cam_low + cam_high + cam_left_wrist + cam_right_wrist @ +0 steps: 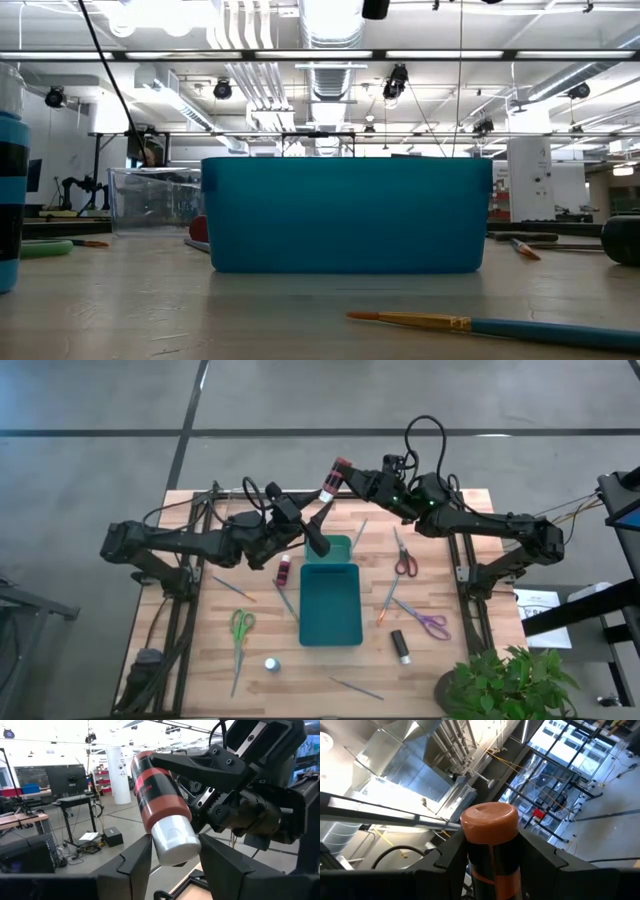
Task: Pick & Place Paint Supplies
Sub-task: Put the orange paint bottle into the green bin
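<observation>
A paint bottle [332, 478] with a red and black body and a white cap is held in the air over the table's far edge, between both arms. My right gripper [352, 477] is shut on its body. My left gripper [322, 508] reaches up from the table's left, and in the left wrist view its fingers stand open on either side of the bottle's white cap [172, 840]. In the right wrist view the bottle's red end [489, 822] stands up between my right fingers. The teal tray [330, 600] lies mid-table. My left gripper has the white cap end [160, 851] of the bottle between its two open fingertips [142, 855], one on each side, slanting up from the table's left. The bottle is clear of the table. My right gripper pinches the bottle's red and black body [492, 865] between its two fingers [452, 857], coming from the table's right. The red end sticks out past the fingers, and the bottle is tilted with the cap end lower.
Around the tray lie a dark red bottle [284, 570], green scissors [241, 628], red scissors [404, 560], purple scissors [430, 623], a black bottle [400, 646], a white-capped bottle [271, 664] and several thin brushes. A plant [505, 680] stands at the near right corner. A clear box [155, 200] shows behind the tray.
</observation>
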You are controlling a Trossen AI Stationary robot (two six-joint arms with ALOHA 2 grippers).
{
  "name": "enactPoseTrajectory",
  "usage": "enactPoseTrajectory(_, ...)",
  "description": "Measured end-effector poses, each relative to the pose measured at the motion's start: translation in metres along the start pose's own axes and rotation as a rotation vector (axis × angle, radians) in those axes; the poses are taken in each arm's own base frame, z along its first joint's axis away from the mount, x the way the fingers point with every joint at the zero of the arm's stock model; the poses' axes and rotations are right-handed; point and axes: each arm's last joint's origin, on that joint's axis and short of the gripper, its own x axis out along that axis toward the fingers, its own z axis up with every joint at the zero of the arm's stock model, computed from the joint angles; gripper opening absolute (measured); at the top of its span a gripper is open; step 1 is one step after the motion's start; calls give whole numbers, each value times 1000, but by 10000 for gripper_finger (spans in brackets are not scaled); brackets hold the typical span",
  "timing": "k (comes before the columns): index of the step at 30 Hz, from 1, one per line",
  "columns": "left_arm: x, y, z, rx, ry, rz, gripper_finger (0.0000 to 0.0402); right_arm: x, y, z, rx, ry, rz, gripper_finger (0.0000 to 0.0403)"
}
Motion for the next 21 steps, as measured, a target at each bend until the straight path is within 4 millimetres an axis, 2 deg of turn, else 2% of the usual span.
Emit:
enactPoseTrajectory(14,0,1,-1,-25,11,28,163,0,0,-3,-1,12,2,148)
enactPoseTrajectory(21,0,2,0,-50,12,36,118,0,1,-4,-1,19,5,148)
